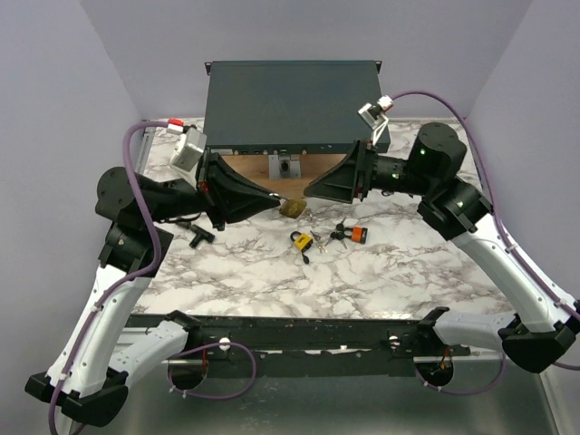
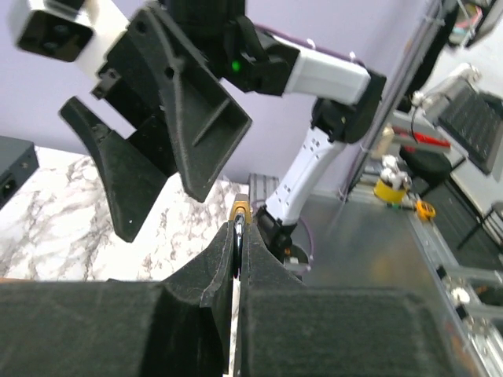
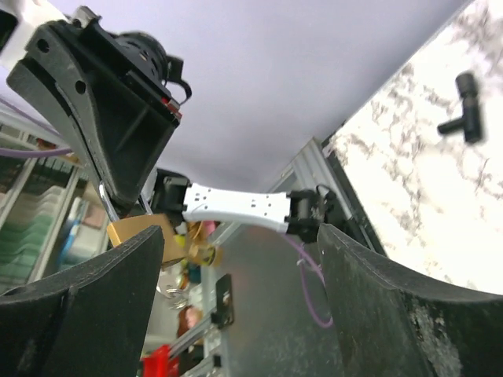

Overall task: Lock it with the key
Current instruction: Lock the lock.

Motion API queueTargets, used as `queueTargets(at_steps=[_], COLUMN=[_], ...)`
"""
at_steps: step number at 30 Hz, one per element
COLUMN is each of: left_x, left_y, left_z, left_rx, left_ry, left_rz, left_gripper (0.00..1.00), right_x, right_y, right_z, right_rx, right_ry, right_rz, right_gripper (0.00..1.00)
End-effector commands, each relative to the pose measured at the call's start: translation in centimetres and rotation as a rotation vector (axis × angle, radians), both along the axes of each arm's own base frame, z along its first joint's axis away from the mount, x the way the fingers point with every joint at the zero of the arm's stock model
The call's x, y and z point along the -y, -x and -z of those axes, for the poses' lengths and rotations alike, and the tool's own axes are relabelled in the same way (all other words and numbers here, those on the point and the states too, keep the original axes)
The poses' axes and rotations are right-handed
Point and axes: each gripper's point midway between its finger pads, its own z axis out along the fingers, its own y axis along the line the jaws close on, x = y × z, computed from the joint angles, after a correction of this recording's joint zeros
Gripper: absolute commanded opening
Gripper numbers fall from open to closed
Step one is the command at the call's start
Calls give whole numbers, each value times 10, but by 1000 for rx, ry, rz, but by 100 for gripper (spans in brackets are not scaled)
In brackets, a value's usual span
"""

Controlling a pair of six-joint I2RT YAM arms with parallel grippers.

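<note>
A small padlock with an orange body lies on the marble table with dark keys (image 1: 340, 232) beside it. It is apart from both grippers. My left gripper (image 1: 276, 199) is shut on a small brass padlock (image 1: 293, 207) and holds it above the table. The left wrist view shows the jaws (image 2: 239, 236) pinching its shackle, with the brass body (image 2: 240, 210) past the tips. My right gripper (image 1: 313, 190) is open and empty, facing the padlock from the right. In the right wrist view (image 3: 236, 251) the brass padlock (image 3: 134, 230) hangs from the tips of my left gripper.
A yellow-bodied padlock (image 1: 302, 241) lies on the marble just left of the keys. A black T-shaped piece (image 1: 201, 235) lies at the left and also shows in the right wrist view (image 3: 464, 110). A dark box (image 1: 290, 100) on a wooden board (image 1: 258, 168) stands at the back.
</note>
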Motion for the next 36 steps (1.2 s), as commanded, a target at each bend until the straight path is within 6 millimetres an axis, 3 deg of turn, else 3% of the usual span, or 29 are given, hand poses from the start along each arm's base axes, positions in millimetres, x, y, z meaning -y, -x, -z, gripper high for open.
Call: queueTargets(at_steps=[1, 5, 9, 18, 27, 36], left_x=[-11, -20, -29, -45, -48, -45], left_y=[-14, -22, -28, -25, -25, -24], left_z=[-35, -50, -63, -74, -77, -77], left_rx=[-80, -182, -247, -298, -298, -311], left_ry=[143, 210, 270, 368, 380, 379], left_rz=[-175, -262, -329, -394, -406, -382], left_gripper=[0, 0, 0, 0, 0, 0], right_x=[18, 27, 17, -29, -34, -47], right_y=[1, 3, 4, 3, 18, 22], right_z=[-53, -77, -88, -96, -113, -118], right_rx=[254, 415, 503, 582, 636, 656], right_ry=[-158, -240, -268, -271, -371, -387], right_rz=[108, 164, 141, 111, 79, 59], right_gripper=[83, 85, 85, 80, 72, 62])
